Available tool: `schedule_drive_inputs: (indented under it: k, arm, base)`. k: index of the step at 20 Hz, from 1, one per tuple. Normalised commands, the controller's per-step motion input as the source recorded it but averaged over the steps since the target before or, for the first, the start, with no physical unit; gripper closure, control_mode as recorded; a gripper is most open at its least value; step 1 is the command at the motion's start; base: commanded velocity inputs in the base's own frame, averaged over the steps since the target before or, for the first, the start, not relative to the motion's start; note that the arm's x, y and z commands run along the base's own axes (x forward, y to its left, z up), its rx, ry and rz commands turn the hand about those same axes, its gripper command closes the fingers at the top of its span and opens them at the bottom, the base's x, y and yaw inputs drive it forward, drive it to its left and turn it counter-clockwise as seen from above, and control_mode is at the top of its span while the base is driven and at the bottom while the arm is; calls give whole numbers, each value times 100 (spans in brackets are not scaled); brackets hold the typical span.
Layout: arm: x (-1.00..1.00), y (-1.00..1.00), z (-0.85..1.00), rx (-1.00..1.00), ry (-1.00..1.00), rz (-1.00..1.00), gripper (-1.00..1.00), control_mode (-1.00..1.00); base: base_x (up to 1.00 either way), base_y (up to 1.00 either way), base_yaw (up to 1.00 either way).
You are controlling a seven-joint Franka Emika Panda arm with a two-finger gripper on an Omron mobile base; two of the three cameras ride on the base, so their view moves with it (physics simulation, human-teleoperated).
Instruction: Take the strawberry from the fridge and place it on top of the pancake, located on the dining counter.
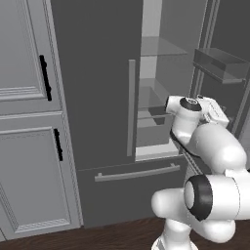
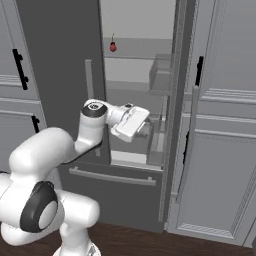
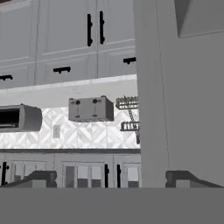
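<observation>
Right base view gives me the fridge [image 2: 135, 100] with its right door swung open, so the pale interior is reachable. My arm sits low in front of the opening, the gripper [image 2: 142, 131] with its jaws spread wide and holding nothing, ready for a reach, I judge. The strawberry [image 2: 113, 47] rests on an upper shelf, well above the hand.

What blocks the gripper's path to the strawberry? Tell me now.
The shelf under the strawberry blocks the straight path up. In the right base view the strawberry sits on an upper shelf of the open fridge, above the open, empty gripper, which is level with the lower shelves.
</observation>
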Motion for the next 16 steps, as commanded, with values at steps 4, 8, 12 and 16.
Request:
schedule_drive_inputs:
  k: [4, 8, 12, 16]
  arm:
    - [23, 100, -19, 15, -32, -7, -100, -100]
    - [40, 81, -22, 53, -61, -30, -100, -100]
    - [41, 57, -31, 66, -61, -34, -100, -100]
    - [31, 74, -17, 47, -72, -37, -100, -100]
  base:
    - [0, 0, 0]
    - [0, 0, 0]
    - [0, 0, 0]
    - [0, 0, 0]
